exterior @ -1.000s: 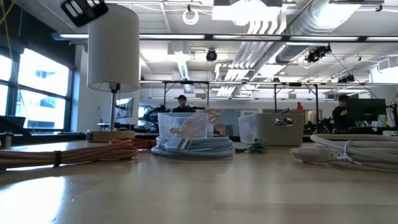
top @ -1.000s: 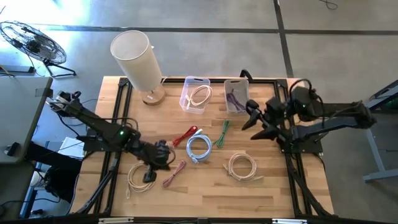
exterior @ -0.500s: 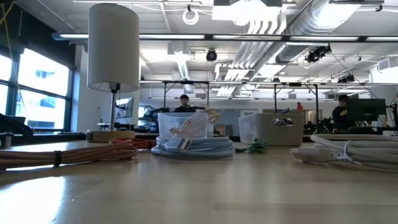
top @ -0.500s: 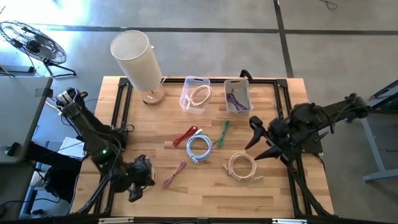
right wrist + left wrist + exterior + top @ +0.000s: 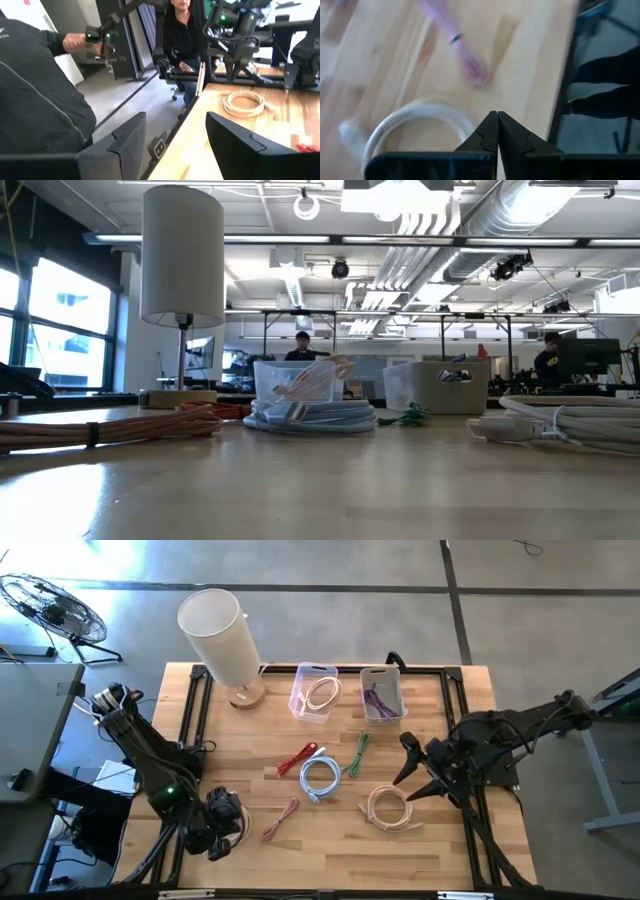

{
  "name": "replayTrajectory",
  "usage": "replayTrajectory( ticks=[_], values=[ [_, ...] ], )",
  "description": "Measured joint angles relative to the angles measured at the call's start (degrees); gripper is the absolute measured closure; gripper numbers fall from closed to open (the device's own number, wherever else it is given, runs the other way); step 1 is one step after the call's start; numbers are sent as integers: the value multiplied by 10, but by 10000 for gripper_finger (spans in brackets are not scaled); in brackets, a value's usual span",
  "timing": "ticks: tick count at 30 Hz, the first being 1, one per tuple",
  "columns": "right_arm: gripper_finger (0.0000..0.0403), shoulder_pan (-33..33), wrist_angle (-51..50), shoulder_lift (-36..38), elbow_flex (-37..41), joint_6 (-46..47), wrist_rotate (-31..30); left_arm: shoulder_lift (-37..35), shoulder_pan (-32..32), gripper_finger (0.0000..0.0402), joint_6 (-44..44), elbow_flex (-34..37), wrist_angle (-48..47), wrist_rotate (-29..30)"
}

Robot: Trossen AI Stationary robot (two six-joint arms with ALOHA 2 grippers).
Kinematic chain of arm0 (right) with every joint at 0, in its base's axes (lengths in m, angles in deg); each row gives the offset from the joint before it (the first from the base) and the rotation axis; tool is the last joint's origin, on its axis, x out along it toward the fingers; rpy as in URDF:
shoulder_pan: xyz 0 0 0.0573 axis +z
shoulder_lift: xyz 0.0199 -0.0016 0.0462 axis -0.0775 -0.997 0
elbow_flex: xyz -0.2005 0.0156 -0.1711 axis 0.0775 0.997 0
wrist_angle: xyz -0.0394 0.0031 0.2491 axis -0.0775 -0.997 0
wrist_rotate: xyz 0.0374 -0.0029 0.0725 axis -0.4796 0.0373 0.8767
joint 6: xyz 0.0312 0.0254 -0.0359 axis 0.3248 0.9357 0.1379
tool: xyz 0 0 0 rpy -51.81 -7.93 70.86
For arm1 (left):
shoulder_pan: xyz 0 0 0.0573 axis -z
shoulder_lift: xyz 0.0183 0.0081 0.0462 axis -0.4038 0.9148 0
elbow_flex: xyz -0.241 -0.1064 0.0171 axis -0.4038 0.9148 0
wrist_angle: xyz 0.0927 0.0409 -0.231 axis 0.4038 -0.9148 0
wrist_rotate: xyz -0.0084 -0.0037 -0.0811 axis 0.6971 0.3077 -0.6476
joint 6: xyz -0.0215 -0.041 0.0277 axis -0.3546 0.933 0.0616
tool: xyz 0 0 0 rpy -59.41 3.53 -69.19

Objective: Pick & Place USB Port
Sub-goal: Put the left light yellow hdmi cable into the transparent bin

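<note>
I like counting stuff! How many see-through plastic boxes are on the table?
2. One clear box sits near the lamp and holds a coiled cream cable. The other clear box is beside it, toward the right arm's side, holding a purple cable. None seem hidden.

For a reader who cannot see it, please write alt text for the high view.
Seen from above, a wooden table carries loose coiled cables: a beige cable coil below the open right gripper, a white-blue cable coil mid-table. The shut left gripper hangs at the table's left front corner. At the back stand a white cylindrical lamp and two clear plastic bins.
</note>
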Motion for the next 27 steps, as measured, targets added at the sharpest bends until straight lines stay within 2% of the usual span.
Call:
replayTrajectory(
  ticks=[4,8,13,16,23,27],
  values=[
    [204,0,-7,0,0,-2,0,0,0,377,39,0,-23,-61],
    [204,0,-5,0,0,-19,-6,0,0,334,43,0,-26,-98],
    [204,0,-4,0,0,-34,-8,0,0,267,40,0,-32,-69],
    [204,0,-4,0,0,-39,-9,1,0,243,29,0,-27,-56],
    [204,0,-6,0,0,-40,-9,67,0,236,27,0,15,-57],
    [204,0,-10,0,0,-40,-9,117,0,236,28,0,19,-79]
  ],
)
